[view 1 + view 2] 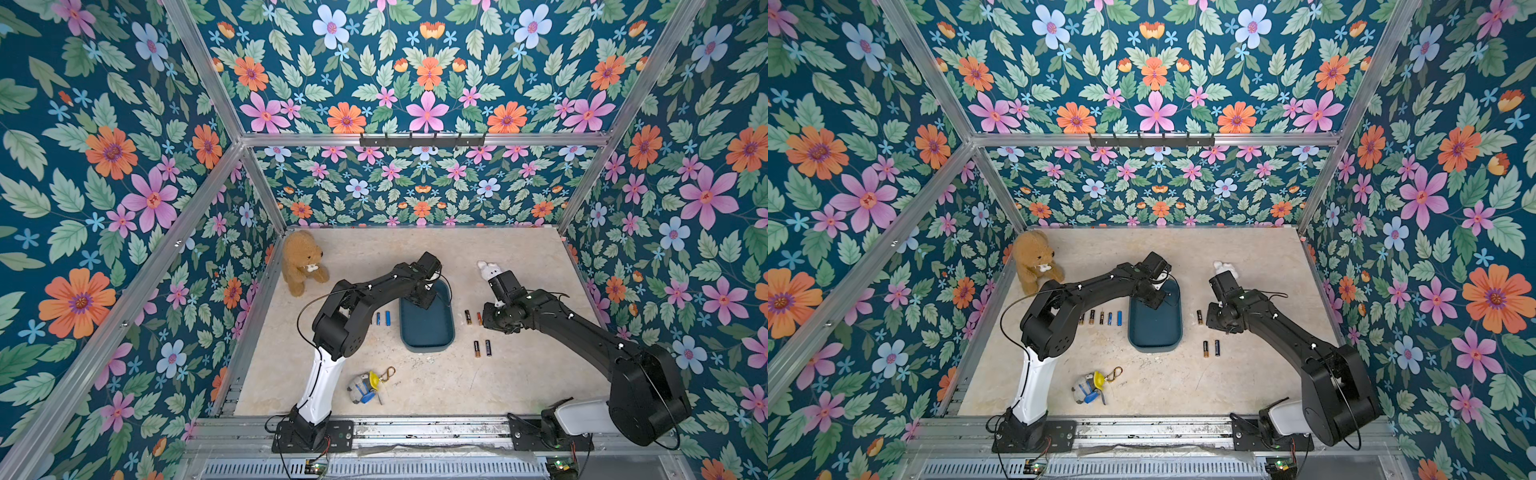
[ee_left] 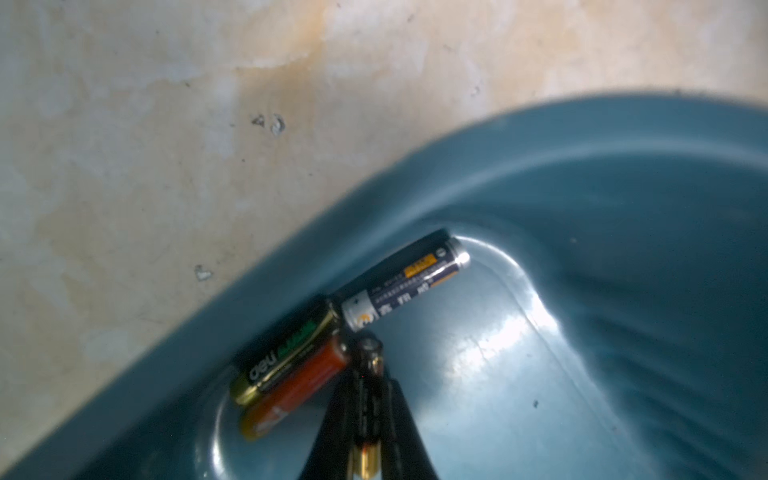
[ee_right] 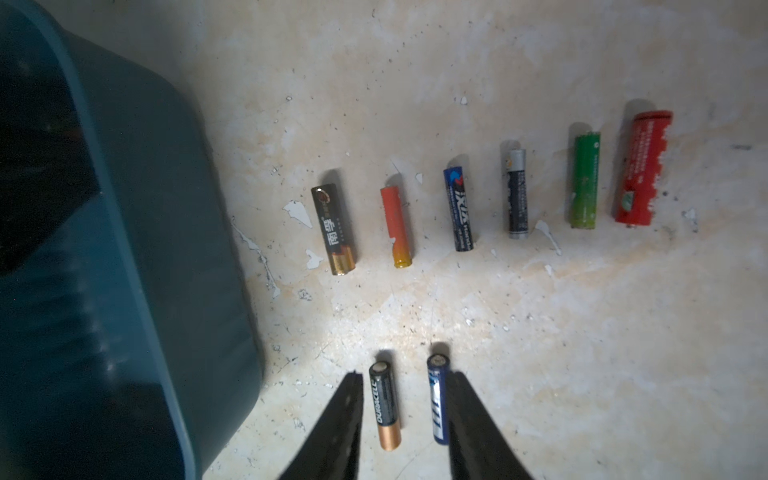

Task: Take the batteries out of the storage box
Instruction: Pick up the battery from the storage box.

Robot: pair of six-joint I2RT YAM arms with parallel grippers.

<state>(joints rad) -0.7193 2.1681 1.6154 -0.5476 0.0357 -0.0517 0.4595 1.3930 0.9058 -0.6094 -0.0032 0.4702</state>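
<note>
Well, nearest me, by the table's (image 1: 457, 386) near edge between my two bases, lies a small keychain toy (image 1: 365, 386). My left arm rises from its base, folds at the elbow and stretches toward the far end of the storage box (image 1: 426, 332), wrist bent down into it. My right arm comes in low from the near right corner, wrist tipped down over the table to the right of the box.

My right pincer (image 3: 405, 374) hangs spread, holding nothing. Its wrist view frames a pair of batteries (image 3: 385, 405) between the fingers and, beyond them, a row of six (image 3: 458, 209) (black-gold, orange, blue, grey, green, red). The top views show only that row's end nearest the box, my arm covering the rest.

Left of the box a row of five batteries (image 1: 1101, 316) shows in a top view; where my forearm covers it, only its two blue ones (image 1: 387, 318) appear.

Farther on, my left pincer (image 2: 370, 376) is clamped on a black-and-gold battery (image 2: 370, 349) inside the box's far end. Only my left wrist view shows that, along with three more against the wall: a dark blue one (image 2: 405, 280), a black-green one (image 2: 282, 357) and an orange one (image 2: 295, 386).

Farthest, a teddy bear (image 1: 301, 262) sits near the far left corner and a white plush toy (image 1: 488, 270) toward the far right.
</note>
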